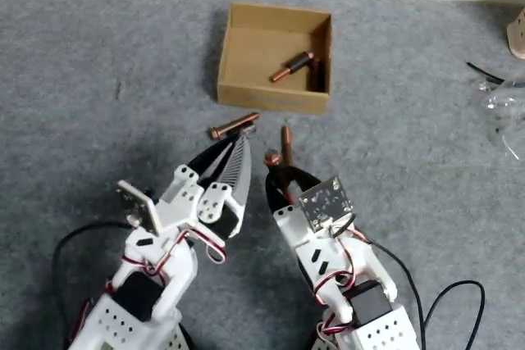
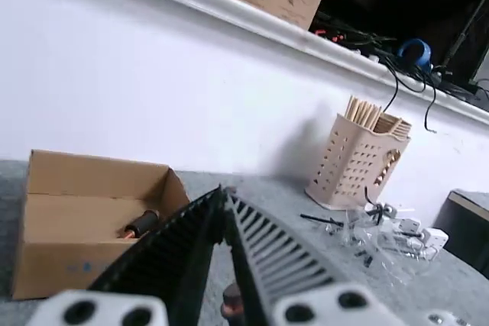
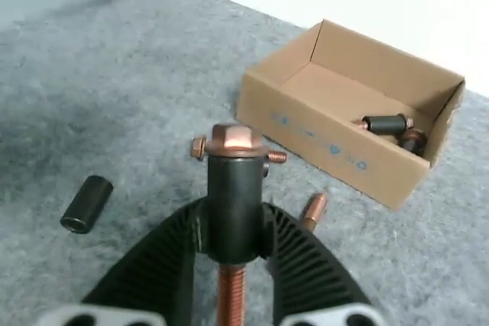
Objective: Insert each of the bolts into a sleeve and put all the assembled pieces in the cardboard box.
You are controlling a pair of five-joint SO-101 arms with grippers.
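- The right gripper (image 3: 233, 217) is clamped on a short black cylindrical sleeve (image 3: 233, 196) with a copper hex-head bolt (image 3: 233, 139) pushed through it.
- The held piece's long axis stands upright, across the gripper's fingers. Its head points up, and the threaded shank hangs down toward the table.
- In the high view the held piece sits just near of the box, slightly right of centre.
- The right arm (image 1: 328, 243) reaches from the near edge, leaning far and a little left.
- The left gripper (image 1: 240, 143) has its ribbed fingers together at the tips, aimed far toward the box's near wall.
- A loose copper bolt (image 1: 234, 126) lies on the grey carpeted table (image 1: 98, 79) just beyond the left gripper. Its long axis runs roughly left to right, with the head at the left.
- A second loose bolt (image 1: 286, 142) lies near to far, beside the held piece.
- Inside the box, one assembled bolt-and-sleeve piece (image 1: 293, 65) lies diagonally, and another (image 3: 412, 140) rests against the right wall.
- A spare black sleeve (image 3: 86, 202) lies on its side on the table, apart from the rest.
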